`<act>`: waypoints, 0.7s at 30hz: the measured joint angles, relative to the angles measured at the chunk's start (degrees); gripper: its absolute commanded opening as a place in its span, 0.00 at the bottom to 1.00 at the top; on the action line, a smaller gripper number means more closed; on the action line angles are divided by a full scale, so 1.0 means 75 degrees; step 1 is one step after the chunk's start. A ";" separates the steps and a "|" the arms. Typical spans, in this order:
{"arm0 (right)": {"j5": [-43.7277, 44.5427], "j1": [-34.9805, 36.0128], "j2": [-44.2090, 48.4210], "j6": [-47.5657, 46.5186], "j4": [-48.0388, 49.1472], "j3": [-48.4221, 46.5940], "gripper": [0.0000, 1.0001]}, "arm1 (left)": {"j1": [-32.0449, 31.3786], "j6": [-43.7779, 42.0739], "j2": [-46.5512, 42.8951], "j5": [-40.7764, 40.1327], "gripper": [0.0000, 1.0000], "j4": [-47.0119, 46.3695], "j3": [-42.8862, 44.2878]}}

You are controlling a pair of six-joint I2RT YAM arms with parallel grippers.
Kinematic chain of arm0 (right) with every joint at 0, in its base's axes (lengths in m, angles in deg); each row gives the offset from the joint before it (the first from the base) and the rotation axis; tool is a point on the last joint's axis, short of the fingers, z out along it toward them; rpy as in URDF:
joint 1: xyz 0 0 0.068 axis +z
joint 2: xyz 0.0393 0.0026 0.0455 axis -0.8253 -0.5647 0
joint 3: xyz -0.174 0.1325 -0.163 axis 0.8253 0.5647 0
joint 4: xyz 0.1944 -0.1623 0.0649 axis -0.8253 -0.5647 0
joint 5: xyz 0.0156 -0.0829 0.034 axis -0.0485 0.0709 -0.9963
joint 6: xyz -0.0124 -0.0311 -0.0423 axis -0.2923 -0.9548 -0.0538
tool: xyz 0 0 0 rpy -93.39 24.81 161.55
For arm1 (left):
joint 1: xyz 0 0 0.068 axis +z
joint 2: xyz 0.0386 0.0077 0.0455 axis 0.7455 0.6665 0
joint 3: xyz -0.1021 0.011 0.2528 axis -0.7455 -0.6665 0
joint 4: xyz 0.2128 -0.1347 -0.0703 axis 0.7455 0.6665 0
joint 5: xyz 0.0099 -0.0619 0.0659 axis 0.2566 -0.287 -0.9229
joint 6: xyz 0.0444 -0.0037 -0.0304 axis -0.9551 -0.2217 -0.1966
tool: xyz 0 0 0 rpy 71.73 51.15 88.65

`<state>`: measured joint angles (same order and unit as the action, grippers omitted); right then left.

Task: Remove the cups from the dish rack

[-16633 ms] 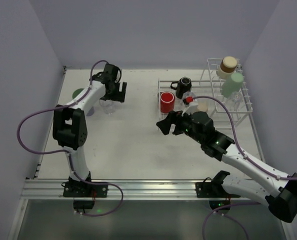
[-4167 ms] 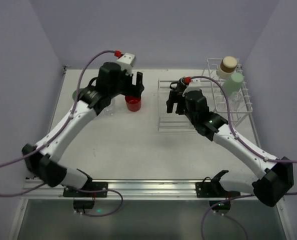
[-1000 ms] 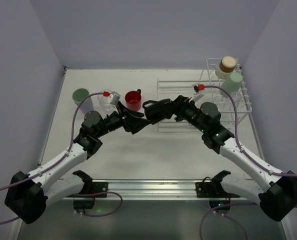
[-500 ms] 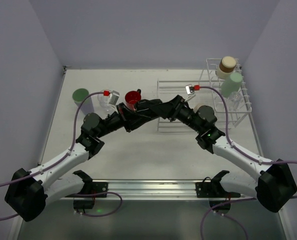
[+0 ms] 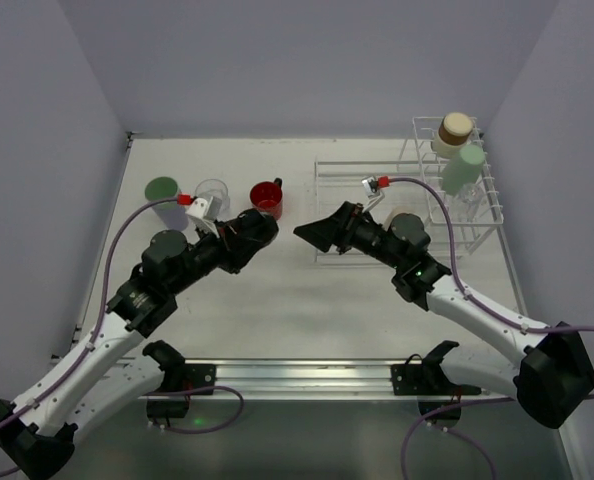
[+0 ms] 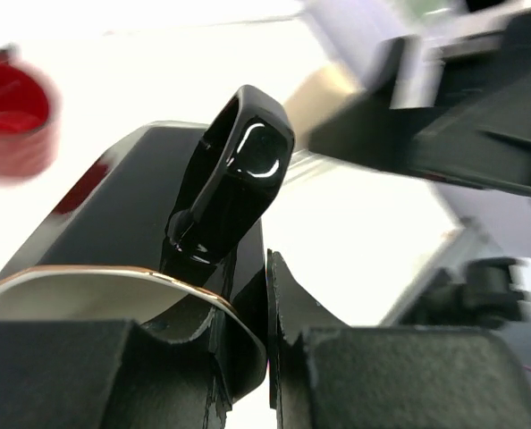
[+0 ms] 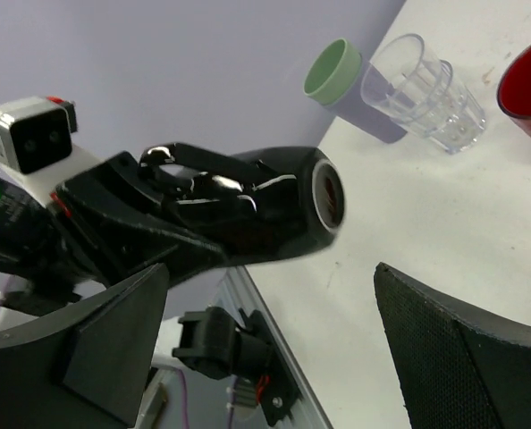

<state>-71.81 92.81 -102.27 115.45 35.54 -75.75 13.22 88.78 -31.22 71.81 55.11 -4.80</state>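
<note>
My left gripper point(image 5: 245, 237) is shut on the black-handled mug point(image 5: 262, 227), held above the table left of the dish rack point(image 5: 329, 206). In the left wrist view its fingers point(image 6: 288, 313) pinch the mug's wall just below the glossy handle point(image 6: 234, 174). My right gripper point(image 5: 312, 232) stands open and empty a short way to the right, facing the mug point(image 7: 274, 210). A red mug point(image 5: 267, 198), a clear glass point(image 5: 212, 192) and a lavender tumbler with green inside point(image 5: 162, 191) stand on the table. A tan-brown cup point(image 5: 457, 128) and a pale green cup point(image 5: 463, 166) sit in the rack's upright part.
The rack's low basket point(image 5: 352, 172) lies behind my right arm, the taller slotted part point(image 5: 489, 205) at the far right. Purple walls close in the table on three sides. A metal rail point(image 5: 297, 375) runs along the near edge.
The black-handled mug passed from my right gripper to my left. The left jaws shut on it and drew back left; the right jaws opened wide.
</note>
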 measured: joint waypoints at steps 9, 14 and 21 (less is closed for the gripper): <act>0.0128 0.0000 0.0833 -0.1052 -0.1478 0.0452 0.99 | 0.0029 -0.0495 0.0306 -0.3060 0.00 0.4896 0.1606; 0.0300 0.0000 0.1609 -0.1626 -0.2294 0.0458 0.99 | 0.0723 -0.0574 0.1542 -0.3314 0.00 0.5441 0.1649; 0.0533 0.0003 0.2410 -0.2244 -0.3022 0.0504 0.99 | 0.3110 -0.1035 0.2879 -0.2678 0.00 0.4817 0.1236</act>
<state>-67.81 92.83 -84.19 98.62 12.88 -71.97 36.54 81.02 -9.63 51.72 91.24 4.46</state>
